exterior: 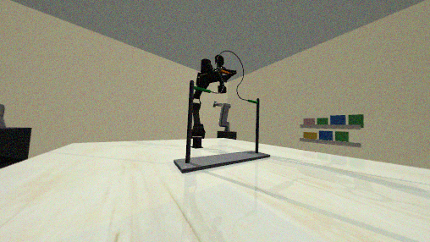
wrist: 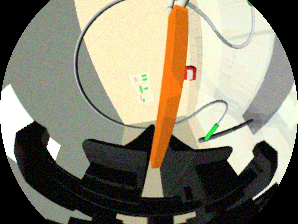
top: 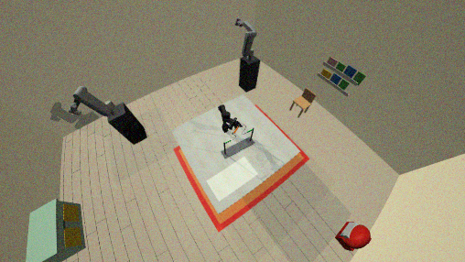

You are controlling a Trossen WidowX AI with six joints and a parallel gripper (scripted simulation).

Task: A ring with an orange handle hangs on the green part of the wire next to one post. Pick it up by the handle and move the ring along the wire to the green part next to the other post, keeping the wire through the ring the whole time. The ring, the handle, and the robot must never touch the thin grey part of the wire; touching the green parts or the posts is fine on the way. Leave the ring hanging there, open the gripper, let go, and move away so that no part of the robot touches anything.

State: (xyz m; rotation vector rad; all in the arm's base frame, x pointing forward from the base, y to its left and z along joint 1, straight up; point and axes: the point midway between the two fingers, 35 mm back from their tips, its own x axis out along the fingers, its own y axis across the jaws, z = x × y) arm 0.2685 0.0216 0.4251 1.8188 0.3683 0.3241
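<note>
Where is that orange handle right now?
In the exterior view the orange handle is clamped in the black gripper, up between the two posts, beside the thin grey wire.

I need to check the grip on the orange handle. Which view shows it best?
The wrist view: the orange handle fills the frame, running from the shut gripper up to the ring. The exterior view shows a thin orange sliver; the top view, a tiny orange speck.
</note>
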